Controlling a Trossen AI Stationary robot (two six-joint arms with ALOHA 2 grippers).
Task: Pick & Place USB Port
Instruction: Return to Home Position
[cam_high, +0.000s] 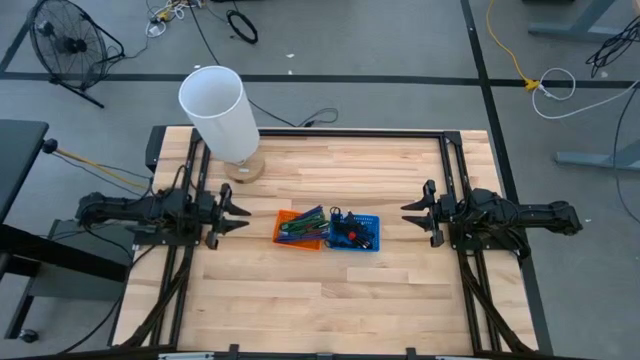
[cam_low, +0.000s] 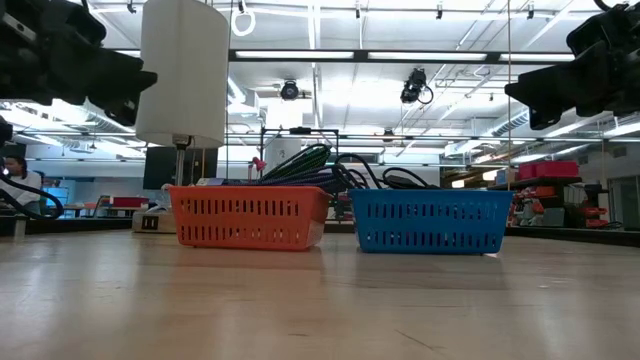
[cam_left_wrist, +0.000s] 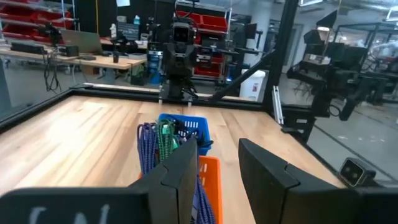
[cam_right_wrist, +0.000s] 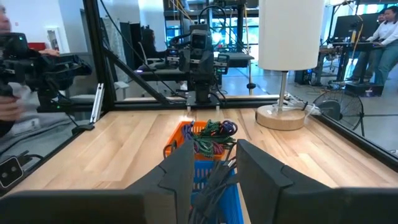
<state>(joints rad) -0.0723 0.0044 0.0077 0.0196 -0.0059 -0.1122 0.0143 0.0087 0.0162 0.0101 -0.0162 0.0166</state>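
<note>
I see left gripper (cam_high: 238, 214) and right gripper (cam_high: 412, 212) parted, empty, at the sides of the wooden surface (cam_high: 330, 300). I think green and violet cables (cam_high: 303, 222) fill the orange slotted bin (cam_high: 280, 226); black cable (cam_high: 346, 232) in the blue slotted bin (cam_high: 375, 232) alongside.

The left arm (cam_high: 140, 208) lies level at the left, the left pincer (cam_high: 243, 219) pointing right with fingers (cam_left_wrist: 180, 177) parted. The right arm (cam_high: 520, 215) mirrors it at the right, the right pincer (cam_high: 408, 215) pointing left, fingers (cam_right_wrist: 177, 174) parted too. Both pincers hang raised, well apart, facing each other.
</note>
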